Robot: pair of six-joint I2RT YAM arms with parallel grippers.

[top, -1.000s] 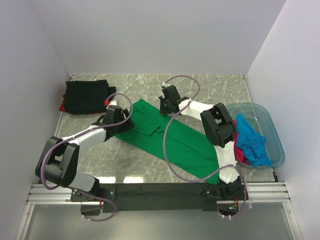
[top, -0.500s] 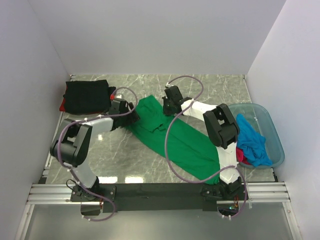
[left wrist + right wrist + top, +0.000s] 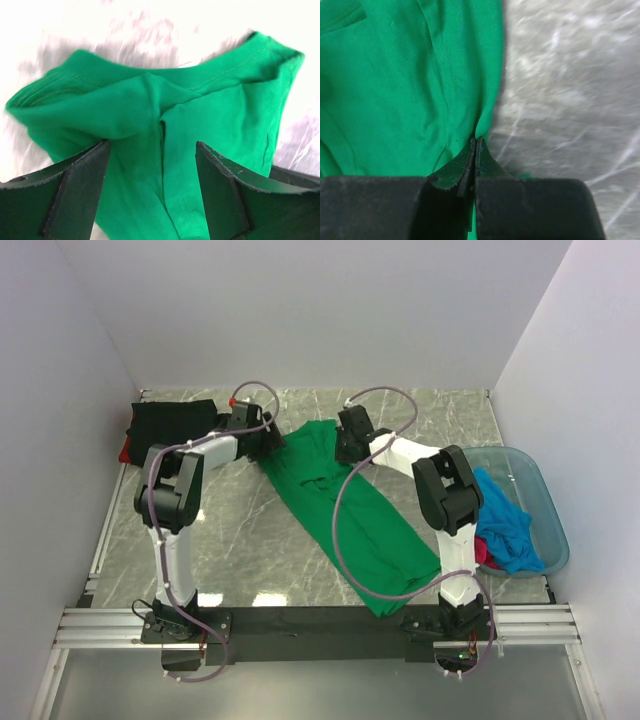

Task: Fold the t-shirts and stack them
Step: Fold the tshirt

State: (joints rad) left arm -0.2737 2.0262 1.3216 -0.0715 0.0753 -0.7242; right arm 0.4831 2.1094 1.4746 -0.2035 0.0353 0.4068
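A bright green t-shirt (image 3: 352,512) lies stretched from the back middle of the table toward the near edge. My right gripper (image 3: 345,448) is shut on its far right edge; the right wrist view shows the tips (image 3: 476,141) pinching a fold of green cloth (image 3: 395,75). At the shirt's far left corner, my left gripper (image 3: 270,440) stands open. Its fingers (image 3: 80,175) are wide apart, with bunched green cloth (image 3: 150,100) lying between and beyond them. A folded black t-shirt (image 3: 172,430) rests on a red one (image 3: 125,452) at the back left.
A translucent blue tub (image 3: 545,510) at the right edge holds a crumpled blue t-shirt (image 3: 500,525) and some pink cloth (image 3: 478,550). White walls close in the table on three sides. The marble tabletop (image 3: 240,540) shows left of the green shirt.
The left gripper has moved toward the back wall. The green shirt's far end went with it, and the shirt now lies more lengthwise, near to far.
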